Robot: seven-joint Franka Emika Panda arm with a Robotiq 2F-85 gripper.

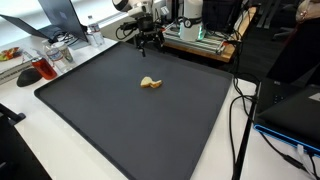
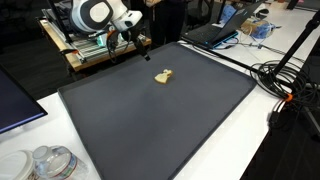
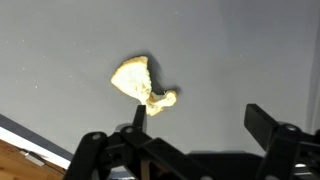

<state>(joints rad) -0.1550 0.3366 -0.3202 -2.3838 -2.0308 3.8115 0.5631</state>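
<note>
A small pale yellow lump, like a crumpled piece of food or cloth (image 1: 150,83), lies on the dark grey mat (image 1: 120,120) in both exterior views (image 2: 165,76). In the wrist view the lump (image 3: 138,82) lies just beyond my left finger. My gripper (image 3: 200,118) is open and empty, hovering above the mat near its far edge (image 1: 148,38), a short way from the lump. In an exterior view the gripper (image 2: 135,42) hangs at the mat's back edge.
A wooden shelf with equipment (image 1: 200,40) stands behind the mat. Cables (image 2: 285,80) run along one side. A laptop (image 2: 215,35) and a plastic container (image 2: 50,162) sit off the mat. A red cup (image 1: 45,68) stands on the white table.
</note>
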